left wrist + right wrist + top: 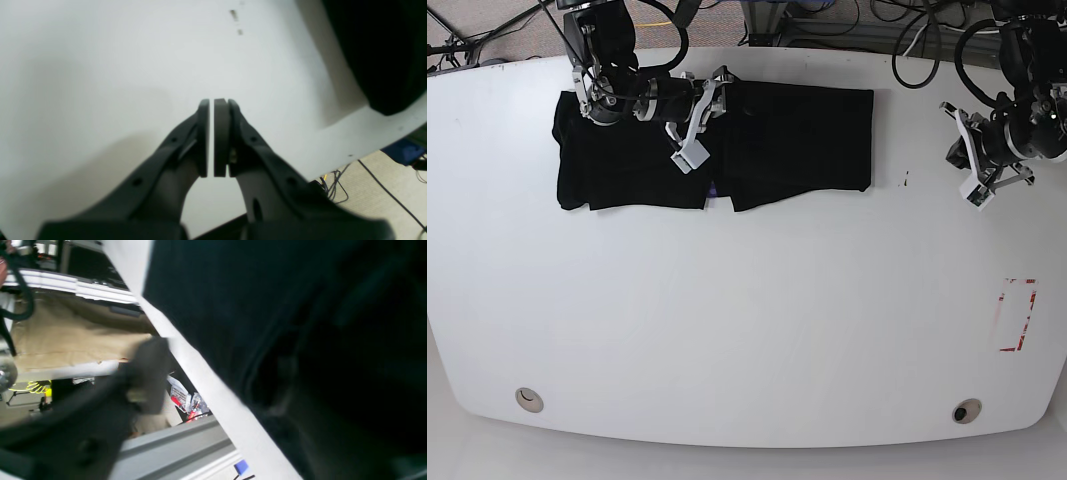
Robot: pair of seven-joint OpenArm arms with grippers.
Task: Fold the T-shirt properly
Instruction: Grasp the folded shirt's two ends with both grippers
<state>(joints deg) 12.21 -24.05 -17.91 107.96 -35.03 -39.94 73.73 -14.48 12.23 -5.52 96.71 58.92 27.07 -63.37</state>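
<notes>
Our right gripper (705,115) hangs with jaws apart, empty, over the T-shirt (797,135), folded at the table's (747,330) far edge; a low pass could drag folds loose.

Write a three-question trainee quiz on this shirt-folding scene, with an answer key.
1. True or false: the left gripper holds the T-shirt.
2. In the base view, the T-shirt lies near which table edge? A) far B) near C) right
3. Fill in: the right gripper hangs over the ___.

Key: 1. False; its jaws are shut on nothing, over bare table. 2. A. 3. T-shirt.
</notes>
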